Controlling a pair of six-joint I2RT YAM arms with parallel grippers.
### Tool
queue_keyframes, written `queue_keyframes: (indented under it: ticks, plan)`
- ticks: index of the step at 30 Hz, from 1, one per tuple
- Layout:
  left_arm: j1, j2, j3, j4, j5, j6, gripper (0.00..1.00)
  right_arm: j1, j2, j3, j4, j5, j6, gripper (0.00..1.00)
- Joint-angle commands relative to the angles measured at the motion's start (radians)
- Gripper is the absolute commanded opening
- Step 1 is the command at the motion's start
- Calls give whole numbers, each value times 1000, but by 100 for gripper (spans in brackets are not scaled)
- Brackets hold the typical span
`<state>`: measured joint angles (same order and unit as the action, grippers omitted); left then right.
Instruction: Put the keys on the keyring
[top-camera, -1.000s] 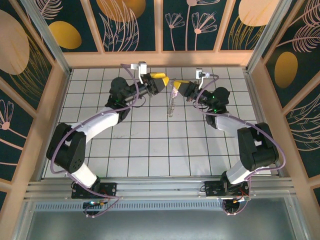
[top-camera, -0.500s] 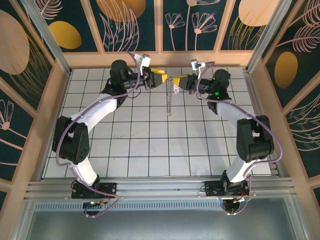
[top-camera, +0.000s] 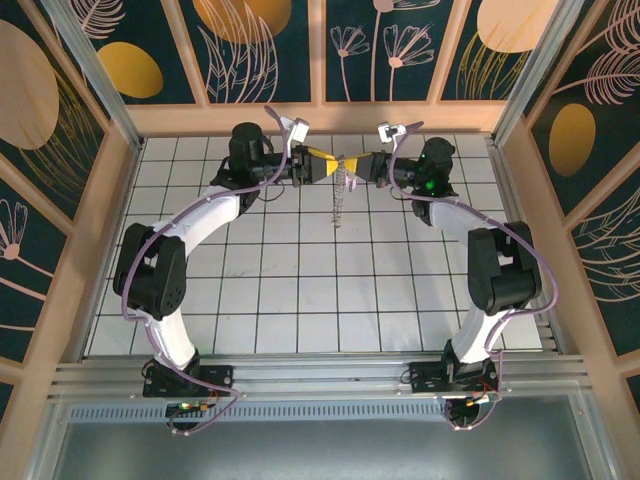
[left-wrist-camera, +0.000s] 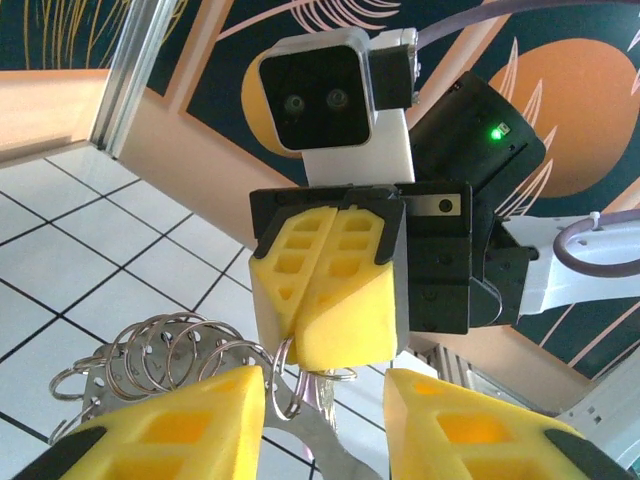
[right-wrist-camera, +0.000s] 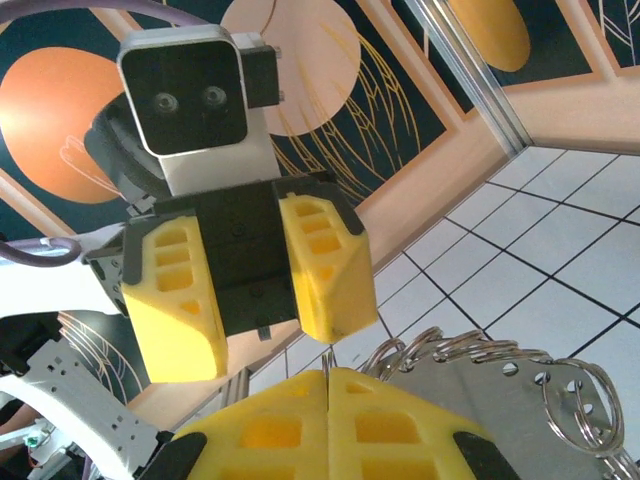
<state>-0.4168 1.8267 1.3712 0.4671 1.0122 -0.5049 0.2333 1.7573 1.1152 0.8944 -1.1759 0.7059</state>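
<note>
Keyring: a bunch of steel rings on a flat perforated strip, the keyring (top-camera: 340, 200) is held in the air between the two grippers over the far middle of the tiled table (top-camera: 300, 300). Its lower end hangs free toward the tiles.
Right gripper: the right gripper (left-wrist-camera: 322, 345) has its yellow pads pressed together and pinches the top of the keyring, so the metal comes out just under the pads.
Left gripper: the left gripper (right-wrist-camera: 255, 335) faces it nose to nose. Its jaws are apart, and I see nothing gripped between them.
Split rings: the split rings (left-wrist-camera: 170, 350) fan out in a loose row beside the pinch.
Strip: the strip (right-wrist-camera: 480, 385) looks thin and shiny, with holes punched in it.
Key: too small to tell apart from the dangling metal.
Handling: probably light and stiff in each piece but loose overall, so it should swing and twist. The polished steel may slip between the pads.
Hold: take the flat strip or a single ring close to the pinch, not the dangling end.
</note>
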Motion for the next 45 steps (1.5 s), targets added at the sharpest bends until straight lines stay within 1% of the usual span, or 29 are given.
queue_keyframes:
  ticks: [1, 7, 12, 19, 27, 32, 36, 39, 41, 43, 45]
  plan:
    - [6, 16, 19, 45, 20, -23, 38, -1, 2, 48, 83, -7, 18, 0]
    - [5, 21, 11, 58, 12, -30, 41, 5, 0, 48, 84, -7, 19, 0]
    - [4, 29, 8, 92, 20, -62, 41, 13, 3, 46, 83, -2, 15, 0]
    - [-7, 35, 5, 114, 32, -75, 37, 19, 10, 50, 84, 4, 16, 0]
    - [-15, 37, -4, 128, 41, -77, 25, 21, 12, 49, 80, 8, 12, 0]
    - [-23, 48, 0, 130, 46, -76, 24, 20, 14, 50, 81, 10, 14, 0]
    - [-28, 52, 0, 131, 43, -75, 20, 20, 13, 48, 81, 11, 13, 0]
    - [-33, 56, 2, 133, 43, -75, 15, 20, 12, 46, 81, 11, 12, 0]
    - [-37, 57, 2, 136, 40, -75, 9, 20, 14, 46, 81, 12, 11, 0]
    - [-40, 56, 2, 137, 33, -76, 0, 21, 13, 45, 84, 12, 14, 0]
    - [-42, 56, -1, 140, 24, -77, 0, 21, 12, 44, 86, 13, 18, 0]
